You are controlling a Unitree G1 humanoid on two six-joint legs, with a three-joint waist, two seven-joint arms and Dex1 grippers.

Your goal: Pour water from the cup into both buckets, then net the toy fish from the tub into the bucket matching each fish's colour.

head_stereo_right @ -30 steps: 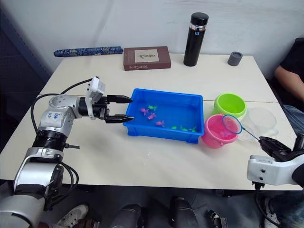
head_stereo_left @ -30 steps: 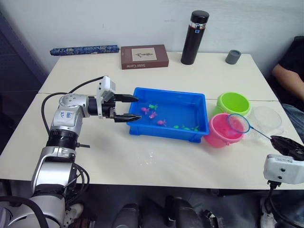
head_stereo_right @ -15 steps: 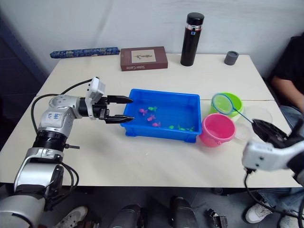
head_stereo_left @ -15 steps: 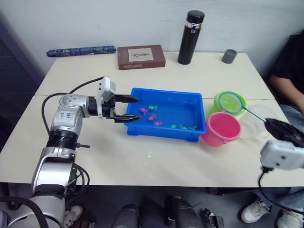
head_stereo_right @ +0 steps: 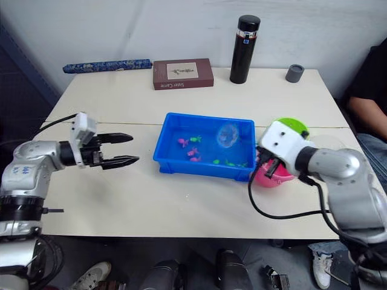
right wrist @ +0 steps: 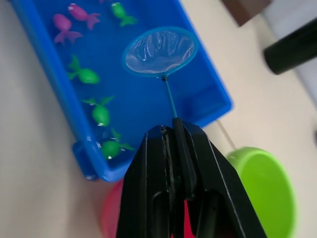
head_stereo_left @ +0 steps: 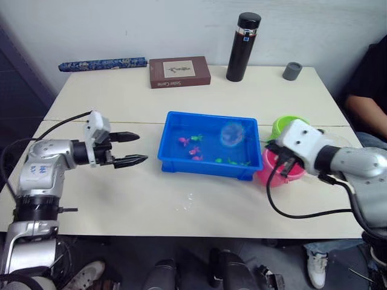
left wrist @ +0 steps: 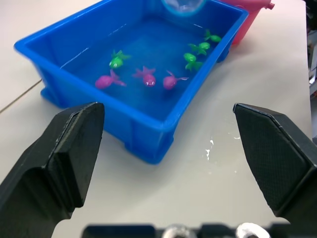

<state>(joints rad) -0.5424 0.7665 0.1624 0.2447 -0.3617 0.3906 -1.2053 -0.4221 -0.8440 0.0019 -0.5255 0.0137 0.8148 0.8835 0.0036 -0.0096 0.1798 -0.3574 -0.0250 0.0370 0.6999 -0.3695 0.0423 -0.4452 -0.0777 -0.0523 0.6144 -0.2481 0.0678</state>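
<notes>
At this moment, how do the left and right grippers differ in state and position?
The left gripper is open and holds nothing; the right gripper is shut on the net by its handle. The left gripper hangs over the table off the tub's left end, while the right gripper sits at the tub's right end, reaching the net over the water. Both point toward the tub.

A bright blue tub is seen on a cream desk, with pink and green fish, a light-blue-rimmed net, and lime and pink buckets.
</notes>
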